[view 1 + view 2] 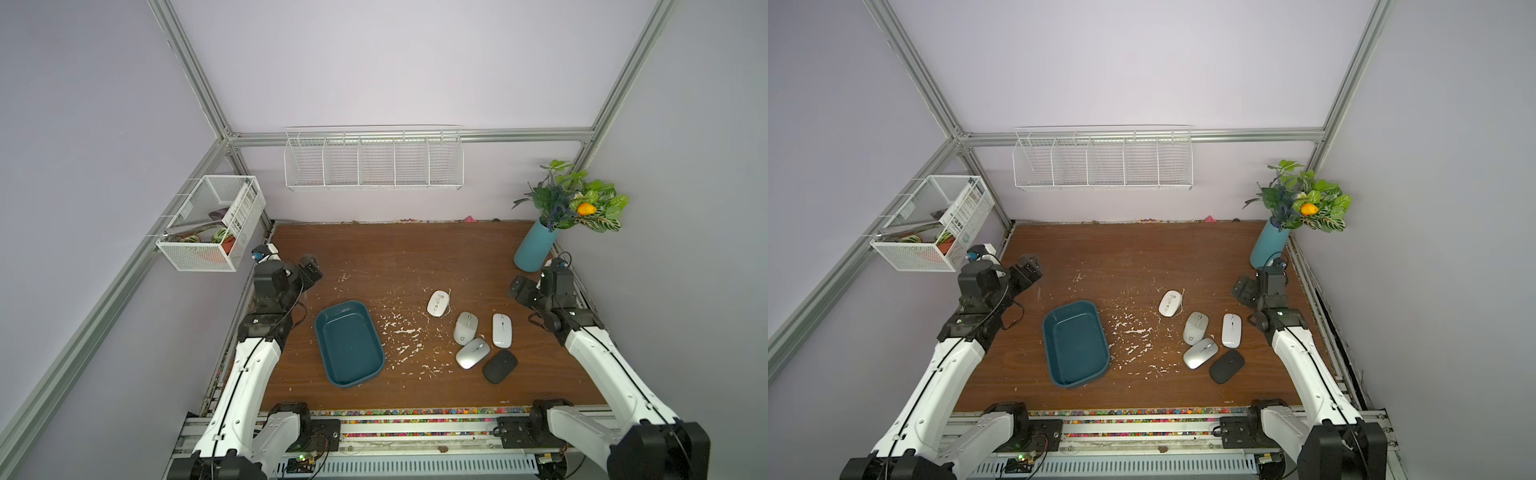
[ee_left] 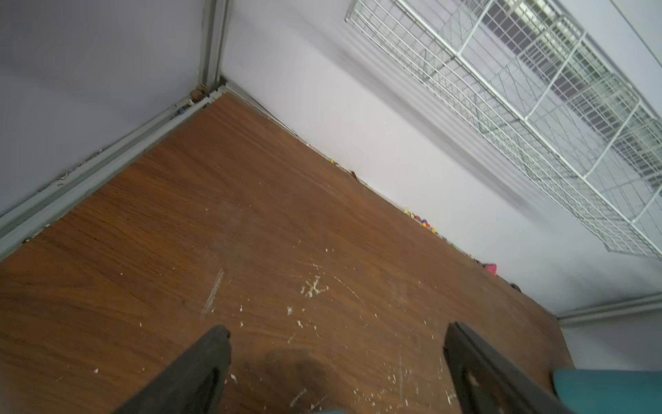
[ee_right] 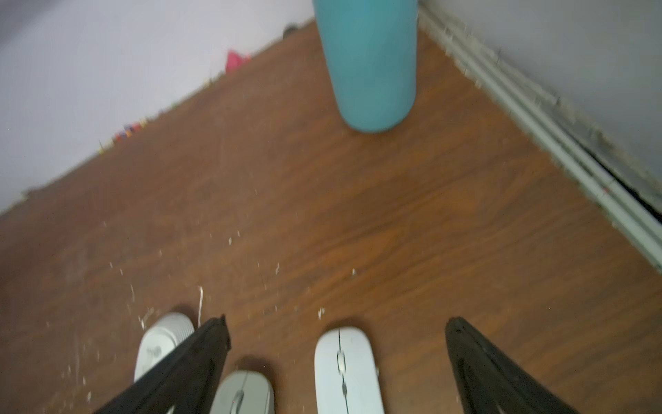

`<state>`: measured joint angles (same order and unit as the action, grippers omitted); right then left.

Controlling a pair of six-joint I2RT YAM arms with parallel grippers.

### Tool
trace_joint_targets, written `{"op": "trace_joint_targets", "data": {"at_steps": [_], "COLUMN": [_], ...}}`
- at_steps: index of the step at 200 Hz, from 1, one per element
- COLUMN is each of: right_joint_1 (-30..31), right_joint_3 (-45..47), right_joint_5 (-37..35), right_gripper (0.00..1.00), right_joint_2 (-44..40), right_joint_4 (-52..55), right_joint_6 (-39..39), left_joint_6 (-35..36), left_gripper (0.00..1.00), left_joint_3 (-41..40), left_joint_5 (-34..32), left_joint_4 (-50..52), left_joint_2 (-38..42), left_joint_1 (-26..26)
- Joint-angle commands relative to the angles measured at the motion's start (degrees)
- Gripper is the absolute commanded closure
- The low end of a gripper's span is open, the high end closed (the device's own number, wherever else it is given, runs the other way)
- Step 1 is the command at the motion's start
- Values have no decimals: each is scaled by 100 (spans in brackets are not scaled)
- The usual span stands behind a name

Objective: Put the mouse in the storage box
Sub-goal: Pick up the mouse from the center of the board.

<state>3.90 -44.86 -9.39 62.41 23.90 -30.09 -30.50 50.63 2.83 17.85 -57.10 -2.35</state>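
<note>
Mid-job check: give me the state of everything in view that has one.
storage box, upright, empty
round white mouse, right side up on table
grey mouse, on table
slim white mouse, on table
silver mouse, on table
black mouse, on table
left gripper, jaws open, empty
right gripper, jaws open, empty
vase, upright, holding plant

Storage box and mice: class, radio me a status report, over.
Left gripper open, empty. Right gripper open, empty, near white mouse. Storage box empty; five mice out on table. Only white flecks between.
</note>
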Motion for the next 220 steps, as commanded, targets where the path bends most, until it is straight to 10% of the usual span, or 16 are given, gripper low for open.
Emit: {"op": "trace_joint_targets", "data": {"at_steps": [1, 220], "right_joint_1": [450, 498], "right_joint_3": [-236, -190], "right_joint_5": [-197, 613], "right_gripper": [1, 28], "right_joint_2": [264, 2800], "right_joint_4": [1844, 1433], "right_joint_6": [-128, -103], "left_joint_6": [788, 1052], "left_gripper": [6, 8], "left_joint_3": [502, -431], "left_joint_5": [818, 922], "left_joint_4": [1878, 1826], "left_joint_2": [-74, 938], "left_joint_1": [24, 24]}}
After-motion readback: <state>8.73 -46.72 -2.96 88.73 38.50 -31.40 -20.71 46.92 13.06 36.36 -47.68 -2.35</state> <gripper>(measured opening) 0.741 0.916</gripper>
